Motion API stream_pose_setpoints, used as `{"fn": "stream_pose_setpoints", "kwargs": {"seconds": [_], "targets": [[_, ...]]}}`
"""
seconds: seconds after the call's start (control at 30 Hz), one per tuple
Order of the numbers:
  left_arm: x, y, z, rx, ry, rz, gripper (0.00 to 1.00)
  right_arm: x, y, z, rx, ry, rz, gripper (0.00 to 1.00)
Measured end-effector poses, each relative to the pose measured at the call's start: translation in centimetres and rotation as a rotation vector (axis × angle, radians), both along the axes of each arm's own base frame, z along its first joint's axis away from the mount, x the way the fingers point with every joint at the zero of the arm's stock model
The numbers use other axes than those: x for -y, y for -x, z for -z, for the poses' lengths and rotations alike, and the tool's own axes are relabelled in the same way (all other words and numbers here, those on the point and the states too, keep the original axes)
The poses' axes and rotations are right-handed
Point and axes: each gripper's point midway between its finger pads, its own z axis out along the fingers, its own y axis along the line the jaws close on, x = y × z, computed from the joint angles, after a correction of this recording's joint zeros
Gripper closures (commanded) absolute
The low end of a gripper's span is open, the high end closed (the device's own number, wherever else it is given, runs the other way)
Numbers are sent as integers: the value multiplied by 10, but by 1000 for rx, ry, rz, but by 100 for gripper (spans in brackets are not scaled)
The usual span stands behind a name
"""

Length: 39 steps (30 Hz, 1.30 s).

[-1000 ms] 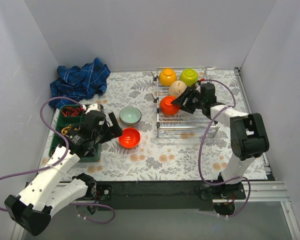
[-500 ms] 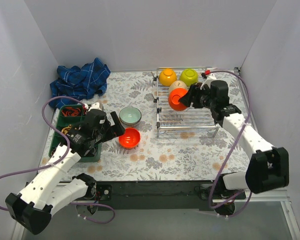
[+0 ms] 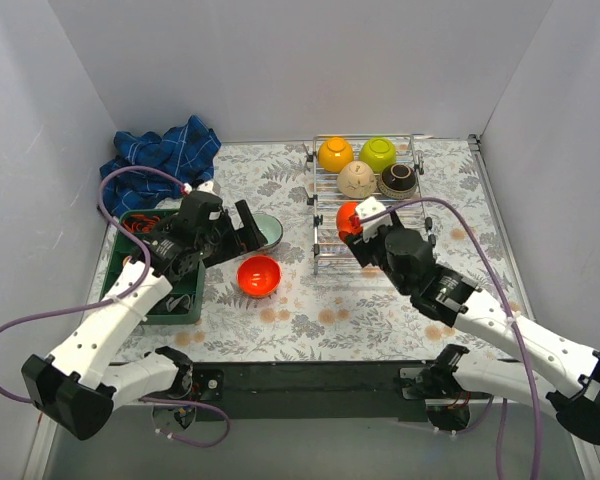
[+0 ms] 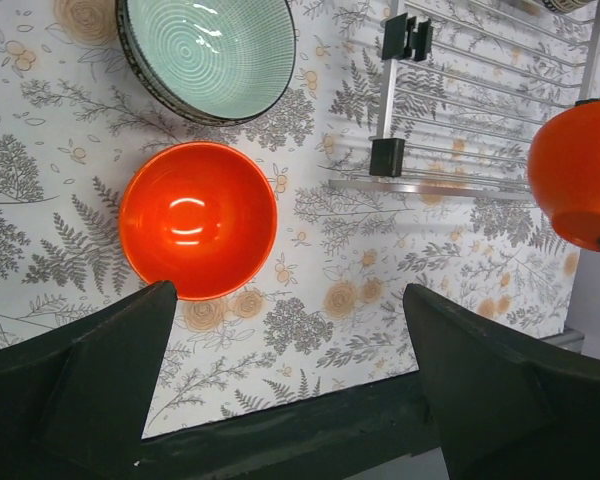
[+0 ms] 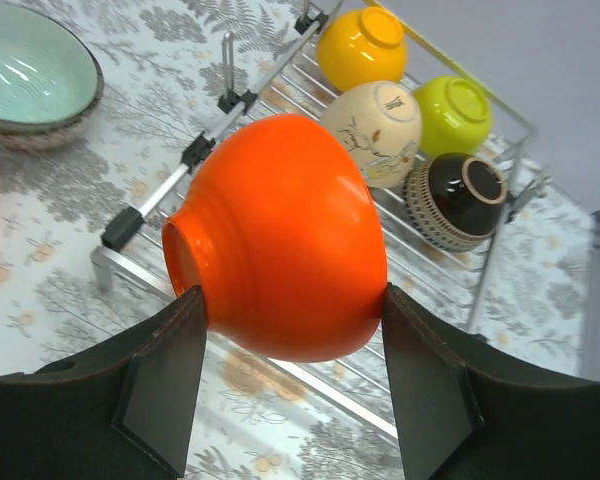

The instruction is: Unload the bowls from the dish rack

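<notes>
left fingers (image 4: 80,380) spread wide, arm (image 3: 110,322) reaching forward; right fingers (image 5: 160,390) clamped, arm (image 3: 520,335) stretched inward.

The left arm (image 3: 100,335) and right arm (image 3: 525,338) have white shells and black joint housings. A purple cable (image 3: 130,171) loops behind the left gripper (image 3: 245,228), possibly from a white connector. The fingers (image 4: 80,390) are matte black wedges.

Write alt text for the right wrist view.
The right end effector grips a red-orange bowl tilted on its side, in front of the dish rack. Four bowls sit upside down in the rack behind: orange-yellow, speckled beige, lime green, dark brown. A pale blue-green bowl stands upright on the table, left.
</notes>
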Motion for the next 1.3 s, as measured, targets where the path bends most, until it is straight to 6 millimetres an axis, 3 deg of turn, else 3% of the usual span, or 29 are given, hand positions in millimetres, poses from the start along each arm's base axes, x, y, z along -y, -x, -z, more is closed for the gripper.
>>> {"fn": "stream_pose_setpoints", "kwargs": {"seconds": [0.1, 0.3, 0.53, 0.67, 0.87, 1.1, 1.3], "targets": [[8, -4, -6, -7, 17, 24, 2, -2, 10, 4, 84, 130, 6, 85], [25, -8, -7, -52, 46, 75, 2, -32, 33, 6, 257, 373, -42, 85], [34, -6, -10, -90, 69, 114, 2, -59, 46, 6, 419, 550, -46, 86], [43, -10, -23, -80, 96, 141, 2, -74, 51, 6, 499, 632, -57, 85], [52, -16, -28, -96, 108, 165, 2, -95, 52, 0, 662, 760, -38, 96], [57, -25, -24, -118, 100, 164, 2, -121, 53, 43, 775, 1157, -135, 96], [61, -32, -21, -123, 101, 165, 7, -130, 55, 24, 819, 1136, -114, 95]]}}
